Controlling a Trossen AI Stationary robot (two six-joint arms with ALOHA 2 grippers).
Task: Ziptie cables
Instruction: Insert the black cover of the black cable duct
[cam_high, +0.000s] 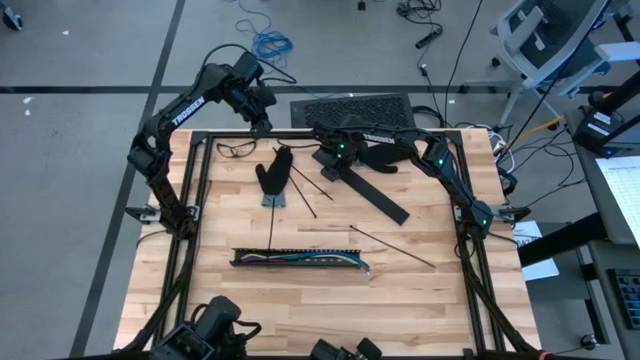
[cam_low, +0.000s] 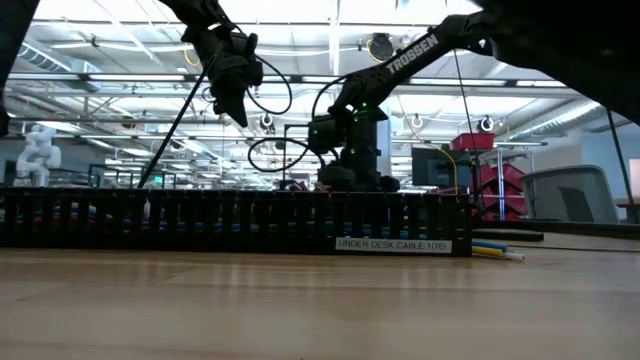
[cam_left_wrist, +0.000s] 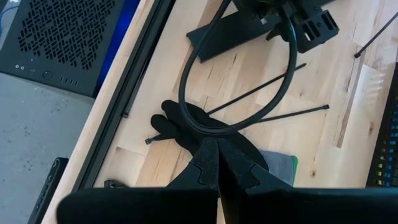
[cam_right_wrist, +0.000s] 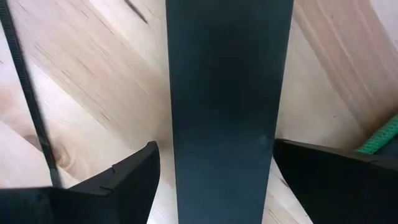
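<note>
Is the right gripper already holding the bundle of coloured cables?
No. The right gripper stands open over a flat black strip, far from the cables in the slotted tray.

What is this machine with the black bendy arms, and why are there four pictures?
It's a robot with two arms at a wooden table. Each arm ends in an end effector, a two-finger pincher.

One camera looks down from above. One sits low on the table, looking sideways. One rides on each wrist.

On the table lies a black slotted strip holding the cables, thin coloured wires the robot should tie together. There are also thin black sticks, a black glove and a flat black bar.

The left end effector hangs at the table's far edge, pinched shut with nothing seen in it. The right end effector is low over the flat black bar, which runs between its wide-open fingers. They aren't squeezing it, so nothing is held.
</note>
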